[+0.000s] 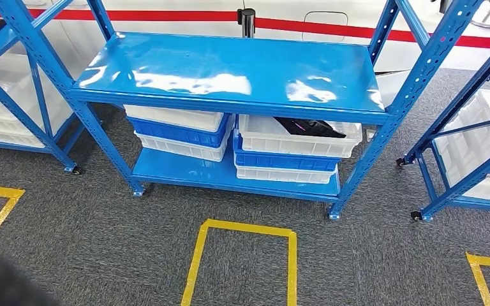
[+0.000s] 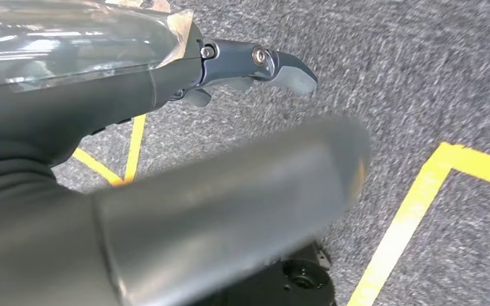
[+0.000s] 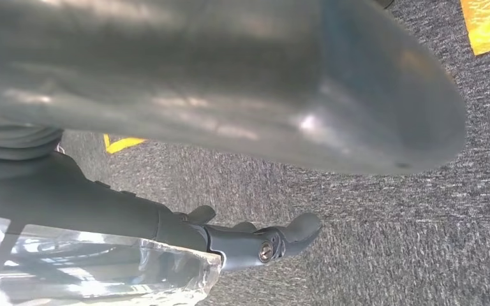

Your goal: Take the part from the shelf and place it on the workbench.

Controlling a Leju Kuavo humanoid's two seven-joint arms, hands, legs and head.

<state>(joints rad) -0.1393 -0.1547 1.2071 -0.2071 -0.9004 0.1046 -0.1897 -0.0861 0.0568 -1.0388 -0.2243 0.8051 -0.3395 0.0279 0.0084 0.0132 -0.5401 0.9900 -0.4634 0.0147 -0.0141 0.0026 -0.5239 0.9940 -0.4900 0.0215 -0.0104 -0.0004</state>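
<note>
A black part (image 1: 309,127) lies in the top white bin (image 1: 293,145) of the right-hand stack on the lower board of the blue shelf (image 1: 230,70). The shelf's upper board is bare and glossy. My left hand (image 2: 89,108) hangs over grey carpet, its fingers (image 2: 274,67) stretched out and apart from the thumb, holding nothing. My right hand (image 3: 89,204) hangs the same way above the carpet, with its fingers (image 3: 281,239) extended and nothing in it.
A second stack of white and blue bins (image 1: 175,131) sits on the lower board's left side. More blue racks with white bins stand at the left (image 1: 13,102) and right (image 1: 478,140). A yellow tape outline (image 1: 242,255) marks the carpet before the shelf.
</note>
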